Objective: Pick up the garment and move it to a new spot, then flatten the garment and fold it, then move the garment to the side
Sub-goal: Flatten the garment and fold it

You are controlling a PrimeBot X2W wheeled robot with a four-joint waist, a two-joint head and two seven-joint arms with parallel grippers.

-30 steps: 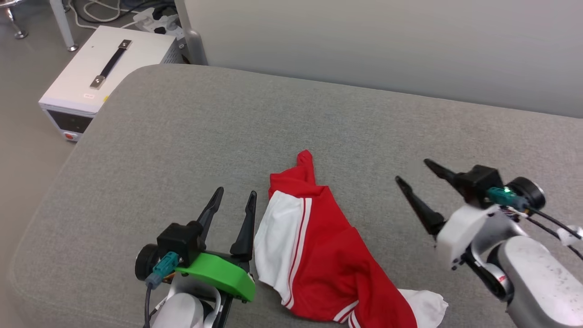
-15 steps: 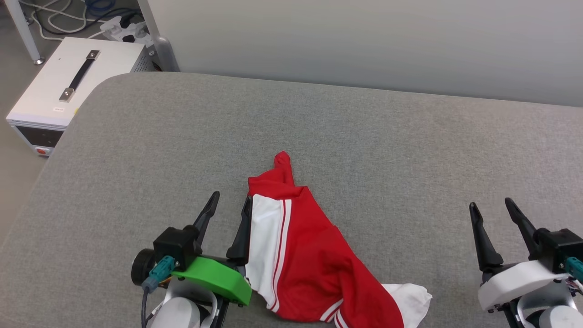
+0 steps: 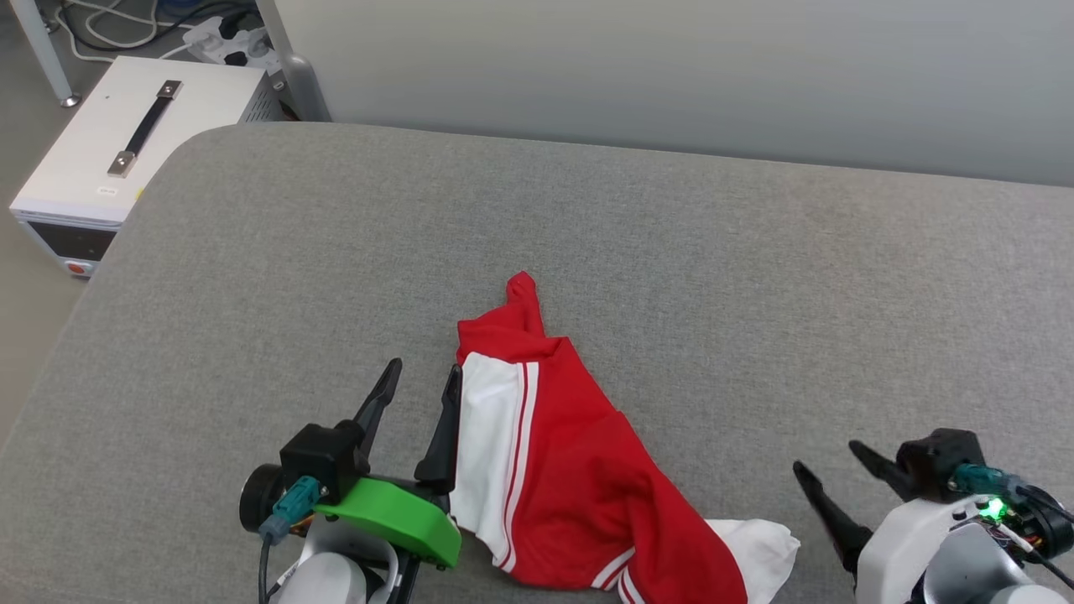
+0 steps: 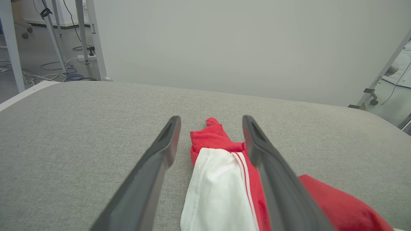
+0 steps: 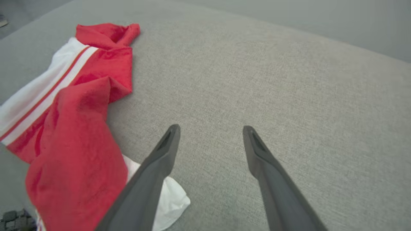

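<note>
The garment (image 3: 570, 470) is a crumpled red shirt with white sleeves and striped trim, lying on the grey cushion near its front edge. My left gripper (image 3: 424, 373) stands open just left of it, its fingers in the air well above the cushion. In the left wrist view the sleeve lies between the open fingers, ungripped. My right gripper (image 3: 826, 466) is open at the lower right, a short way right of the garment's white corner (image 5: 170, 199), fingers pointing up-left over bare cushion. The shirt's print is hidden in the folds.
The wide grey cushion (image 3: 671, 252) has free room behind and to both sides of the shirt. A pale wall (image 3: 671, 75) runs along its far edge. A white box with a black handle (image 3: 126, 143) sits on the floor at the far left, cables behind it.
My right gripper swung from beside the shirt out to the lower right, then turned its fingers up-left. The head view shifted right. Left gripper and shirt lie as before.
</note>
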